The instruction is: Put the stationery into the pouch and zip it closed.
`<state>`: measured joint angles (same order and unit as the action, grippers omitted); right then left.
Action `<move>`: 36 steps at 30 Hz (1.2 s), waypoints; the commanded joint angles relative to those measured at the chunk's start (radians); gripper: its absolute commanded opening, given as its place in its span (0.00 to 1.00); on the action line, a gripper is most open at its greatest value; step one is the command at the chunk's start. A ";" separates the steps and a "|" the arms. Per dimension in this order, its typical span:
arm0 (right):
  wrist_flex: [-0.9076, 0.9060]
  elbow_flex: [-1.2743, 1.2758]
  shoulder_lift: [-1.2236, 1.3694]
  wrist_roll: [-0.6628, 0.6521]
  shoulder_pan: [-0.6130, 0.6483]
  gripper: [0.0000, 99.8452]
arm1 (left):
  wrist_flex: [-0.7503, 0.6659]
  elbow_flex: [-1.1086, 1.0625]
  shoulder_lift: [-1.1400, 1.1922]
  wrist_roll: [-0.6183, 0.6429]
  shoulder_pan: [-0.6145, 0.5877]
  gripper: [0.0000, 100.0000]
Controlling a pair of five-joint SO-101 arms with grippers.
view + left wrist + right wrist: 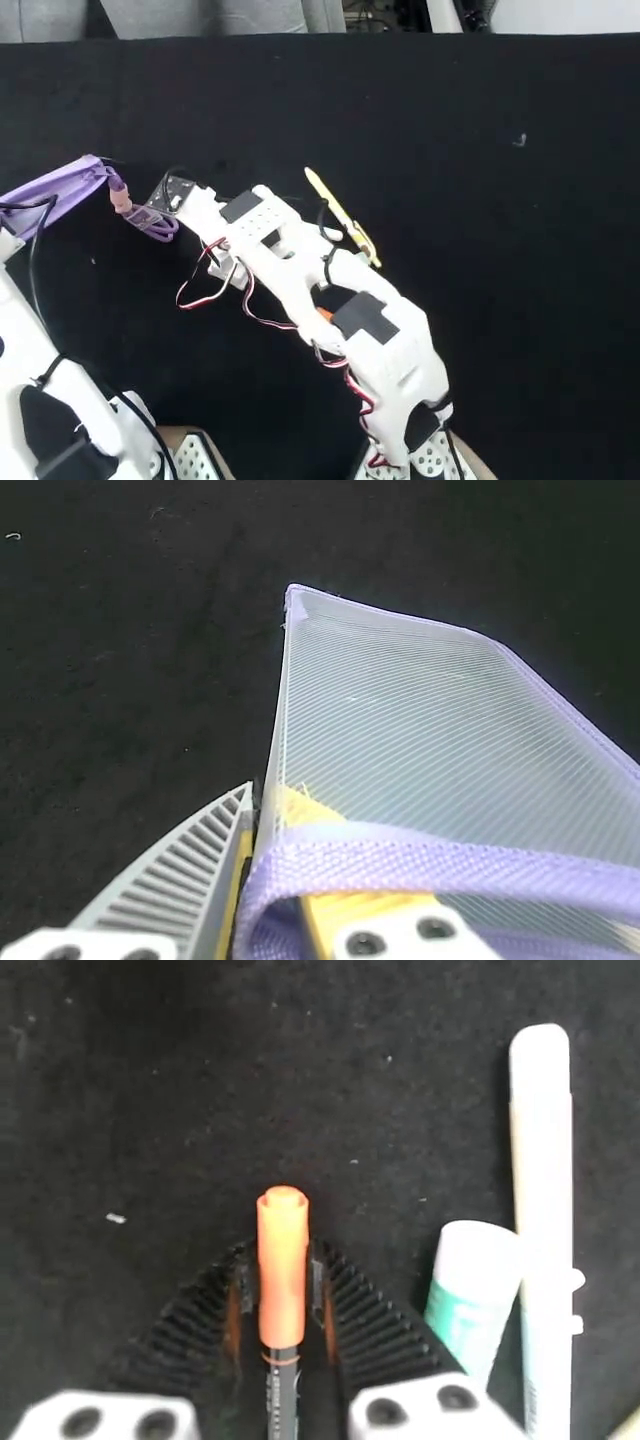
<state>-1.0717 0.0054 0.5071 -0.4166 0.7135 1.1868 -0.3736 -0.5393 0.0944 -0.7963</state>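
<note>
The pouch [420, 740] is clear mesh with a purple rim. My left gripper [265, 810] is shut on that rim and holds it up off the black table. In the high view the pouch [60, 188] is at the far left with its mouth facing up. My right gripper [283, 1260] is shut on an orange-capped pen [282, 1250]. In the high view a pinkish thing [120, 198] is right beside the pouch. A white pen [541, 1190] and a teal-and-white tube [470, 1295] lie on the table beside the right gripper. A yellow pen [342, 218] lies by the right arm.
A small purple piece [155, 226] lies near the pouch; I cannot tell what it is. The right arm [330, 310] stretches diagonally across the middle of the black table [500, 250]. Loose red and white wires [215, 290] hang from it.
</note>
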 commanded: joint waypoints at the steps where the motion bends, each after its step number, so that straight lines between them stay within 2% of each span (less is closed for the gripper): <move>1: -0.041 -0.027 -0.134 0.005 -0.054 0.01 | -0.005 0.013 -0.008 0.009 0.042 0.03; 6: -0.095 -0.027 -0.283 0.005 -0.146 0.01 | 0.121 0.117 -0.002 0.012 0.142 0.03; 11: -0.127 -0.038 -0.456 -0.002 -0.226 0.01 | 0.284 0.311 0.002 0.043 0.242 0.03; 20: -0.126 -0.101 -0.711 0.005 -0.275 0.01 | 0.543 0.616 0.003 0.048 0.394 0.03; 25: -0.121 -0.116 -0.802 0.005 -0.272 0.01 | 0.572 0.627 0.003 0.049 0.430 0.03; 30: -0.048 -0.107 -0.877 0.008 -0.269 0.01 | 0.572 0.529 0.003 0.072 0.469 0.03; 36: 0.020 -0.107 -0.937 0.109 -0.269 0.01 | 0.549 0.467 0.003 0.120 0.550 0.03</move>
<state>-1.1055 -0.0499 -0.3644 -0.3552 0.4680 1.7545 0.0944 -0.5317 0.1649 -0.2900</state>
